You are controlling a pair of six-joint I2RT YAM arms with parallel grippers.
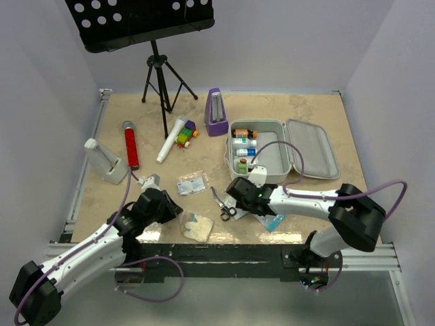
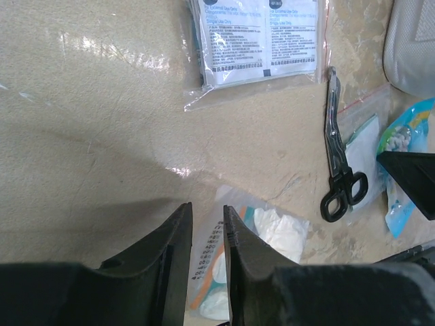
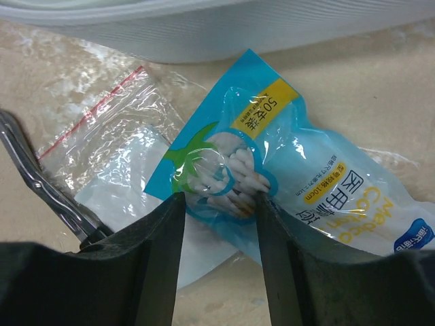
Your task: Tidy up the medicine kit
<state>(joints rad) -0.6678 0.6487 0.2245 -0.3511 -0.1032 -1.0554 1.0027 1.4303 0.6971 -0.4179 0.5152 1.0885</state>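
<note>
Top view: medicine kit [image 1: 277,136] lies open on the worktop [image 1: 285,105], about 2 o'clock from centre. Its lid [image 1: 314,148] is folded out flat to the 3 o'clock side. Small bottles [image 1: 243,142] are lined along the tray's 9 o'clock wall.

Right gripper [image 3: 219,204]: low over the worktop at the kit's 6 o'clock, just off its near wall. The fingers are moderately apart and straddle one end of a blue swab packet [image 3: 272,170] lying flat. Cannot tell whether they touch the film. A clear zip bag [image 3: 115,156] lies partly under the packet at its 9 o'clock. The scissors [image 1: 223,204] are just past that, also at 9 o'clock.

Left gripper [image 2: 207,221]: about 7 o'clock from worktop centre. The fingers are only a narrow slit apart with nothing seen clamped between them. The tips are over the edge of a gauze packet [image 2: 272,231]. A sachet bag [image 2: 262,37] lies at the gripper's 12 o'clock, apart from it.
</note>
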